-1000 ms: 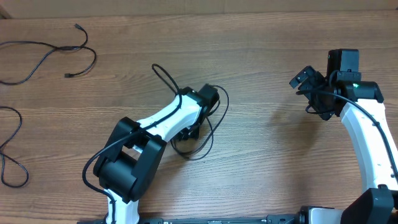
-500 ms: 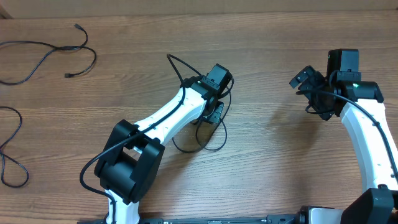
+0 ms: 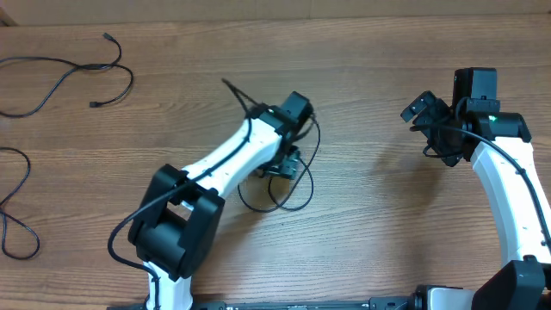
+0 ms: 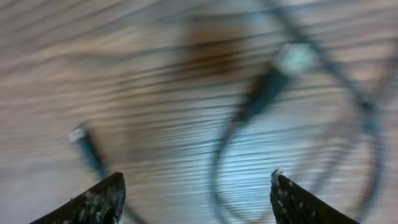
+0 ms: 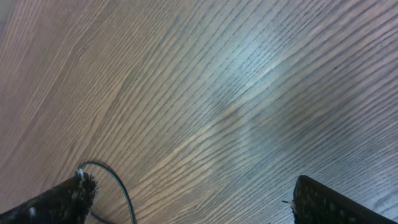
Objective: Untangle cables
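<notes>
A black cable (image 3: 291, 191) lies in loose loops on the wooden table at centre. My left gripper (image 3: 283, 166) hovers over the loops. In the blurred left wrist view the gripper (image 4: 196, 190) is open, and a cable with a connector (image 4: 268, 87) and a second plug (image 4: 82, 138) lie on the wood beyond its fingertips (image 4: 99, 199). Nothing is gripped. My right gripper (image 3: 421, 127) stands open at the right. The right wrist view shows this gripper (image 5: 193, 202) over bare wood.
Two more black cables lie at the far left: one curled near the back edge (image 3: 73, 71), another looping off the left side (image 3: 19, 202). A thin wire (image 5: 118, 180) curves beside the right gripper's left finger.
My left gripper has opened and let go of the cable. It had carried the cable up and to the right, and the loops now rest further right on the table. The right arm is unchanged.
</notes>
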Tool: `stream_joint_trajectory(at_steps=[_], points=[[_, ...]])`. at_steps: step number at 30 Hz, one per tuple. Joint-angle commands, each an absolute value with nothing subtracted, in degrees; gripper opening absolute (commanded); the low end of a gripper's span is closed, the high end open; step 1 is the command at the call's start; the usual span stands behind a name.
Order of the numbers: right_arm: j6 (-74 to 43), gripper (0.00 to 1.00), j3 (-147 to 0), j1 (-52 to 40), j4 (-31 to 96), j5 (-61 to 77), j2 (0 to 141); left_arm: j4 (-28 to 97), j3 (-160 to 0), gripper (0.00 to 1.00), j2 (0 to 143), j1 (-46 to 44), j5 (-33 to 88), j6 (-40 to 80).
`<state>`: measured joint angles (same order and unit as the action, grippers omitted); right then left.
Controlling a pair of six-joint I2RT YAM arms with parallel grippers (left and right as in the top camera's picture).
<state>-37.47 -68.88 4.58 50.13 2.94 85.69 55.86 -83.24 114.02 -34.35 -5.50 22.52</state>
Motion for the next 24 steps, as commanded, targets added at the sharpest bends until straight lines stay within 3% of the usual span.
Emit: stream_joint_trajectory(at_steps=[1,6,12,16,24], points=[[-37.4,1.00,-69.0,5.0,49.8,2.5,84.9,59.4,-84.2,0.75,112.6,-27.3,-8.4,28.8],[-37.4,1.00,-69.0,5.0,49.8,2.5,84.9,60.7,-82.9,0.60,112.6,-21.8,-3.3,27.2],[-37.4,1.00,-69.0,5.0,49.8,2.4,84.9,57.3,-78.0,0.60,112.7,-20.7,10.1,17.8],[-37.4,1.00,-69.0,5.0,49.8,2.4,84.9,56.0,-76.0,0.62,112.7,-22.0,9.7,17.8],[-37.4,1.00,-69.0,5.0,49.8,2.5,84.9,55.6,-73.3,0.54,112.7,-22.3,2.8,21.4]])
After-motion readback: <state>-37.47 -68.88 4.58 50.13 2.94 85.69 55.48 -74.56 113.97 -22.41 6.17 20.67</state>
